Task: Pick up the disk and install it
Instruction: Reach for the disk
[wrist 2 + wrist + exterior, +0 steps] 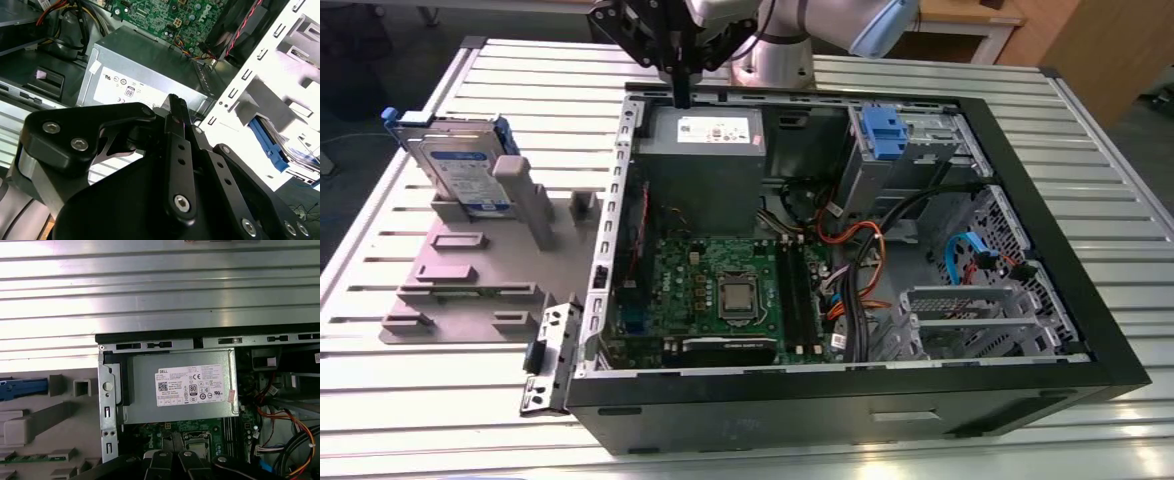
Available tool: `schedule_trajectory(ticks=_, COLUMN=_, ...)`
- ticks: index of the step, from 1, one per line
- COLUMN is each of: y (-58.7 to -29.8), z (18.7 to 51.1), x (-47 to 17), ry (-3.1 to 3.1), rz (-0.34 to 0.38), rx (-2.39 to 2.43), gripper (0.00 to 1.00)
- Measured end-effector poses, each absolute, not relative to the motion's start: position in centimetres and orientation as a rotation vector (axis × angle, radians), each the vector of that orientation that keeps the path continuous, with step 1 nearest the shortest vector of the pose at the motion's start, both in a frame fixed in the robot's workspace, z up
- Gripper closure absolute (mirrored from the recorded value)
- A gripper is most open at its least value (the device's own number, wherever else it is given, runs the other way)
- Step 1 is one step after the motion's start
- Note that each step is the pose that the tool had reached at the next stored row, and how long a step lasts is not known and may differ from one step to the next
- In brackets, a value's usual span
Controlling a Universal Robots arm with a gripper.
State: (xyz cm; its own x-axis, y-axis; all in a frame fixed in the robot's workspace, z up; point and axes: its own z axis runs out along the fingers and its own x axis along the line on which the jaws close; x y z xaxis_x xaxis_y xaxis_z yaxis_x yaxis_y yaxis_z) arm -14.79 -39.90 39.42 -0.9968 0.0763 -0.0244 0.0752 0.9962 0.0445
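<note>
Step in hand: the pick-up is judged not yet begun; nothing is held and the disk (458, 165) is untouched.
Pincer: the gripper (680, 97) is seen clenched on nothing, its 2 fingers pressed together into 1 dark bar. It is pointed down over the far edge of the power supply (707, 140).
Disk: it is stood on edge in the grey holder (480, 270) on the slatted table (400, 400), outside the computer case (1067, 300), toward the exterior view's left. Its labelled face is framed by the blue carrier. It is well apart from the gripper.
Bay: the drive cage (921, 150) with its blue clip (883, 135) is seen inside the case, at the far corner toward the exterior view's right.
Approach, as judged: the fingers should be released before the disk is reached. The descent should be made from straight above, so that the 2 flat faces are taken between the pads near the middle of the upper edge.
Hazard, as judged: the grey post (515, 190) just beside the disk could be struck by an offset finger. A lopsided grip could let the disk tilt when it is lifted from its slot.
</note>
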Motion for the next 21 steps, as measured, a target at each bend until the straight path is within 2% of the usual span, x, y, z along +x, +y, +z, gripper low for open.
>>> schedule_trajectory(ticks=21, y=-39.90, z=39.42, x=-15.74, ry=3.112, rz=0.068, rx=0.118, gripper=0.89)
